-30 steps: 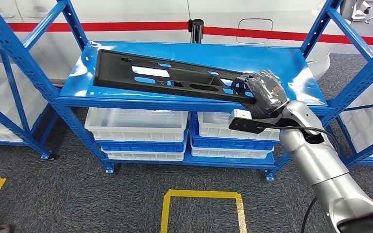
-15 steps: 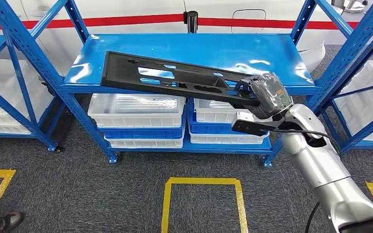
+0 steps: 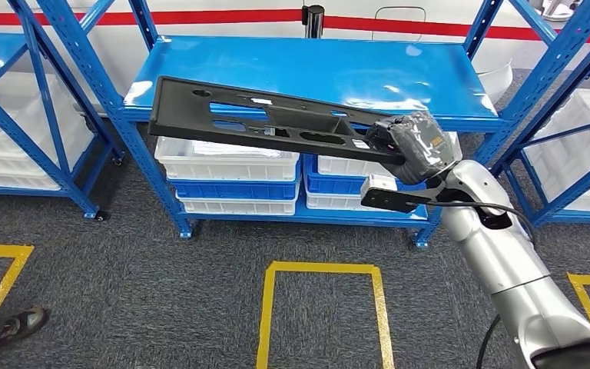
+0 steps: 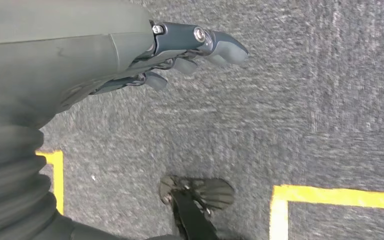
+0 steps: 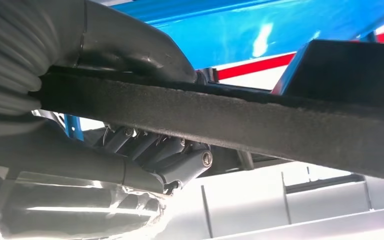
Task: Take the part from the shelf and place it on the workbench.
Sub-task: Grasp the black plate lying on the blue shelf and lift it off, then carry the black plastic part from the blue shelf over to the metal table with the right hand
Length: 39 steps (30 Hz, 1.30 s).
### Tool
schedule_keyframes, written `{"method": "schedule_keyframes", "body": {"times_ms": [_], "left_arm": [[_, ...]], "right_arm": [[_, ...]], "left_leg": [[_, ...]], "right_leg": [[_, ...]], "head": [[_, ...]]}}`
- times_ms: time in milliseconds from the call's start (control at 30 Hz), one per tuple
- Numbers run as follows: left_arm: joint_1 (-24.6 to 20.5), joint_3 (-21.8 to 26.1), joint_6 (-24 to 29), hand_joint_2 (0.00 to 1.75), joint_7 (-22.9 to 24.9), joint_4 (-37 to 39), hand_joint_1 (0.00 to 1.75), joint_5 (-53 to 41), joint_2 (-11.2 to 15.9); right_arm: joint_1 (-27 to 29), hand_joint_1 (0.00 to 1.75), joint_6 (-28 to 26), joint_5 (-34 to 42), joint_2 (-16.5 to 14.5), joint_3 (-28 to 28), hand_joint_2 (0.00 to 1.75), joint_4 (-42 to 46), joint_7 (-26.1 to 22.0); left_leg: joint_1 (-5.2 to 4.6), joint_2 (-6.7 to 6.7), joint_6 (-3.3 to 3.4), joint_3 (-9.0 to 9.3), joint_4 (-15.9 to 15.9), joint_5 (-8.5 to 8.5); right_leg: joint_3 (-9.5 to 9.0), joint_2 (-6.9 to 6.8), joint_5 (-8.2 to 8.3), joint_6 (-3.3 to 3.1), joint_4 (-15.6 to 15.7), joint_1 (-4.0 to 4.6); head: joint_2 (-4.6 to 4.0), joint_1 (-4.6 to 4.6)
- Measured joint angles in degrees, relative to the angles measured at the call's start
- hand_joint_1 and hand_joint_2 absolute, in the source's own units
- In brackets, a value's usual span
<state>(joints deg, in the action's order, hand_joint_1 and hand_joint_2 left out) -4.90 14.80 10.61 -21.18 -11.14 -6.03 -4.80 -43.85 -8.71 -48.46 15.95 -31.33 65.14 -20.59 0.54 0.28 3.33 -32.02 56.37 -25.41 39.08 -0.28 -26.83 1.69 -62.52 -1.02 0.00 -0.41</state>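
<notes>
Gripping black part w/ right hand, in front of shelf.

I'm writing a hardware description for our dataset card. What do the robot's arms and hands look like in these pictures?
The right arm is smooth, rounded silver segments with a thin black cable along it and a black-and-white block at the wrist. The right hand is dark grey under clear shiny film. The left hand has a grey ribbed cover and blue-grey fingers with visible screws.

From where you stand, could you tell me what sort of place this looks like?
Probably a factory or warehouse floor: blue steel shelving over stacked white bins, yellow floor markings on grey carpet, and the right hand holding a long black part.
</notes>
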Motion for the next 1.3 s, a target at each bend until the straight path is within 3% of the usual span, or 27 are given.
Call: {"method": "schedule_keyframes", "body": {"times_ms": [67,100,167,233,300,367,400,433,500,567,600,633,667,733,800,867,933,967,1000,1067,1100,1133,1200,1267,1300], "left_arm": [[0.01,0.05,0.00,1.75,-0.04,-0.01,0.00,0.03,-0.01],[0.03,0.07,0.00,1.75,-0.04,-0.01,0.00,0.04,-0.01],[0.03,0.07,-0.01,1.75,-0.04,-0.01,0.00,0.04,-0.09],[0.03,0.07,-0.01,1.75,-0.04,-0.01,0.00,0.04,-0.21],[0.03,0.10,0.01,1.75,-0.07,-0.01,0.00,0.04,-0.25],[0.10,0.16,0.07,1.75,-0.14,-0.01,0.00,0.04,-0.21],[0.24,0.20,0.09,1.75,-0.16,0.02,0.00,0.04,-0.19],[0.39,0.23,0.11,1.75,-0.17,0.04,0.00,0.04,-0.15],[0.70,0.26,0.13,1.75,-0.17,0.08,0.00,0.04,-0.17],[0.80,0.26,0.13,1.75,-0.17,0.08,0.00,0.03,-0.23],[0.79,0.26,0.13,1.75,-0.17,0.08,0.00,0.03,-0.25],[0.77,0.26,0.13,1.75,-0.17,0.08,0.00,0.02,-0.25],[0.76,0.26,0.13,1.75,-0.17,0.08,0.00,0.02,-0.25],[0.71,0.26,0.13,1.75,-0.17,0.06,0.00,0.02,-0.23],[0.61,0.26,0.14,1.75,-0.20,0.02,0.00,0.00,-0.20],[0.54,0.26,0.15,1.75,-0.25,-0.01,0.00,-0.03,-0.19],[0.47,0.26,0.16,1.75,-0.27,0.01,0.00,-0.04,-0.21],[0.41,0.26,0.16,1.75,-0.27,0.01,0.00,-0.04,-0.23],[0.33,0.27,0.16,1.75,-0.28,0.01,0.00,-0.03,-0.25],[0.24,0.28,0.16,1.75,-0.30,-0.01,0.00,-0.03,-0.25],[0.22,0.28,0.16,1.75,-0.29,-0.01,0.00,-0.03,-0.25],[0.22,0.28,0.16,1.75,-0.30,-0.01,0.00,-0.04,-0.27],[0.22,0.28,0.16,1.75,-0.29,-0.01,0.00,-0.04,-0.34],[0.21,0.28,0.16,1.75,-0.30,-0.01,0.00,-0.04,-0.40],[0.21,0.28,0.16,1.75,-0.30,-0.01,0.00,-0.04,-0.40]], "right_arm": [[-0.11,1.75,0.01,-0.32,-0.28,-0.08,1.75,-0.24,0.05],[-0.11,1.75,0.01,-0.40,-0.37,-0.15,1.75,-0.37,0.07],[-0.11,1.75,0.01,-0.46,-0.56,-0.30,1.75,-0.61,0.09],[-0.24,1.75,0.01,-0.49,-0.79,-0.34,1.75,-0.70,0.09],[-0.58,1.75,0.01,-0.52,-1.05,-0.33,1.75,-0.72,0.10],[-0.80,1.75,0.01,-0.50,-1.22,-0.34,1.75,-0.86,0.11],[-0.79,1.75,0.01,-0.46,-1.23,-0.37,1.75,-1.02,0.11],[-0.72,1.75,0.01,-0.43,-1.26,-0.42,1.75,-1.18,0.10],[-0.65,1.75,-0.02,-0.42,-1.29,-0.46,1.75,-1.41,0.09],[-0.63,1.75,-0.05,-0.43,-1.29,-0.46,1.75,-1.48,0.08],[-0.61,1.75,-0.05,-0.42,-1.28,-0.45,1.75,-1.51,0.07],[-0.58,1.75,-0.05,-0.40,-1.28,-0.45,1.75,-1.54,0.06],[-0.54,1.75,-0.06,-0.39,-1.25,-0.44,1.75,-1.57,0.05],[-0.46,1.75,-0.08,-0.39,-1.15,-0.39,1.75,-1.57,0.05],[-0.53,1.75,-0.11,-0.38,-1.01,-0.26,1.75,-1.50,0.05],[-0.69,1.75,-0.14,-0.33,-0.96,-0.19,1.75,-1.43,0.05],[-0.68,1.75,-0.16,-0.28,-0.90,-0.19,1.75,-1.43,0.05],[-0.68,1.75,-0.16,-0.28,-0.79,-0.16,1.75,-1.44,0.04],[-0.67,1.75,-0.16,-0.29,-0.65,-0.11,1.75,-1.44,0.04],[-0.64,1.75,-0.16,-0.31,-0.43,-0.02,1.75,-1.45,0.03],[-0.57,1.75,-0.16,-0.31,-0.37,0.01,1.75,-1.45,0.03],[-0.50,1.75,-0.16,-0.31,-0.33,0.01,1.75,-1.45,0.03],[-0.42,1.75,-0.16,-0.31,-0.27,0.02,1.75,-1.45,0.03],[-0.44,1.75,-0.16,-0.31,-0.28,0.03,1.75,-1.43,0.03],[-0.44,1.75,-0.18,-0.30,-0.31,0.04,1.75,-1.37,0.03]], "left_leg": [[-0.13,0.01,0.30,-2.00,0.01,1.58],[-0.18,0.00,0.29,-2.88,0.04,2.28],[-0.21,0.00,0.05,-4.89,0.11,3.86],[-0.25,-0.02,-0.45,-6.71,0.30,5.40],[-0.51,-0.06,-1.06,-7.78,0.45,6.77],[-0.64,-0.13,-1.50,-8.29,0.32,8.05],[-0.49,-0.16,-1.70,-8.51,0.25,8.42],[-0.29,-0.19,-1.95,-8.89,0.68,7.63],[0.07,-0.23,-2.59,-10.03,4.10,2.74],[0.21,-0.24,-3.14,-11.38,11.32,-3.34],[0.25,-0.24,-3.31,-11.72,14.78,-4.74],[0.26,-0.24,-3.37,-11.56,17.09,-4.95],[0.26,-0.24,-3.32,-10.39,17.38,-4.00],[0.26,-0.33,-2.90,-5.51,12.24,-2.04],[0.00,-0.65,-2.30,-0.46,5.15,-2.53],[-0.52,-0.84,-1.70,1.05,2.40,-3.25],[-0.63,-0.59,-0.90,0.55,1.82,-2.04],[-0.56,-0.43,-0.40,0.05,1.48,-1.26],[-0.45,-0.29,0.01,-0.62,1.17,-0.41],[-0.45,-0.18,0.47,-2.45,1.09,1.05],[-0.48,-0.14,0.47,-3.39,1.12,1.78],[-0.50,-0.09,0.42,-4.34,1.15,2.52],[-0.48,-0.01,0.16,-6.14,1.20,3.96],[-0.54,-0.01,-0.40,-7.68,1.28,5.36],[-0.64,-0.03,-0.71,-8.14,1.27,6.06]], "right_leg": [[1.69,0.03,-4.75,-0.42,-7.56,-0.05],[1.99,0.03,-5.70,-0.15,-10.60,-0.08],[-0.03,0.03,-3.85,1.23,-11.64,-0.12],[-5.63,0.02,-1.78,2.07,-5.48,-0.29],[-11.18,0.14,-3.28,1.38,2.92,0.01],[-12.59,0.23,-4.50,0.40,6.37,0.30],[-11.95,0.14,-4.07,-0.06,6.09,0.03],[-11.55,0.04,-3.56,-0.64,5.95,-0.16],[-10.50,-0.15,-2.16,-1.68,5.83,-0.39],[-8.94,-0.17,-0.73,-2.02,5.64,-0.22],[-8.03,-0.17,-0.13,-1.98,5.45,-0.16],[-7.15,-0.16,0.35,-1.88,5.20,-0.12],[-6.23,-0.15,0.77,-1.74,4.84,-0.10],[-4.70,-0.12,1.43,-1.36,4.12,-0.11],[-3.79,-0.15,2.18,-0.69,3.75,-0.02],[-3.52,-0.21,3.07,0.14,3.88,-0.07],[-3.02,-0.15,3.37,0.74,3.90,-0.08],[-2.37,-0.08,2.42,0.68,3.09,-0.02],[-1.44,-0.01,0.51,0.35,1.25,0.06],[0.63,0.06,-4.57,-0.38,-5.40,0.05],[1.28,0.07,-6.16,-0.31,-8.91,0.03],[1.35,0.07,-6.52,0.12,-11.41,0.00],[-0.84,0.07,-4.19,1.51,-11.43,-0.09],[-6.71,0.07,-2.67,2.18,-4.15,-0.19],[-9.38,0.15,-3.18,1.85,-0.07,-0.03]], "head": [[-0.01,0.26],[-0.01,0.29],[0.00,0.38],[0.00,0.40],[-0.01,0.29],[-0.01,0.01],[-0.01,-0.11],[-0.01,-0.15],[-0.01,-0.24],[0.00,-0.31],[-0.01,-0.31],[-0.01,-0.31],[-0.01,-0.33],[0.00,-0.33],[-0.01,-0.26],[-0.01,-0.27],[0.00,-0.33],[0.00,-0.29],[0.00,-0.17],[0.00,0.09],[0.00,0.19],[0.00,0.23],[0.00,0.28],[0.00,0.35],[0.00,0.29]]}}
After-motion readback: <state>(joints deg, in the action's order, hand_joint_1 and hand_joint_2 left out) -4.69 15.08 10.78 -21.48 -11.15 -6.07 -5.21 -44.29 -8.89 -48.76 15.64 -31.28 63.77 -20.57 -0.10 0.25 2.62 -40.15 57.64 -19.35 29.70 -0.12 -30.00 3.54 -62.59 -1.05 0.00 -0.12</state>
